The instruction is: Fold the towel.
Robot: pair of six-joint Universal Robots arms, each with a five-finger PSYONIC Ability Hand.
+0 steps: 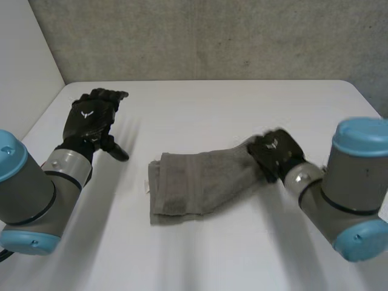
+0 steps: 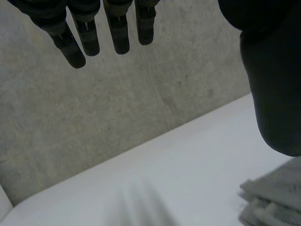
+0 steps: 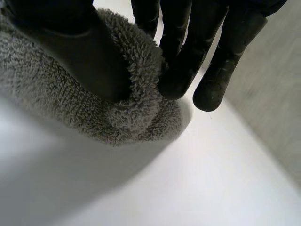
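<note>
the grey towel (image 1: pixel 194 185) lies part-folded mid counter (image 1: pixel 212 103). the right hand (image 1: pixel 274 153) grasps its right end in a small pinch; the left hand (image 1: pixel 91 118) hovers released, far left. with nothing pinning the stack, a pull could drag it, or the bunched grip could slip.

- White table (image 1: pixel 212 109), matte and plain, filling the head view from the centre down to six o'clock, far corners rounded at eleven and one o'clock.
- Grey concrete wall (image 1: pixel 212 36) at twelve o'clock, just behind the table's far edge, mottled and faintly streaked.
- White panel (image 1: pixel 24 54) at ten o'clock, meeting the concrete wall in an upright corner line.
- Soft, even light across the tabletop.
</note>
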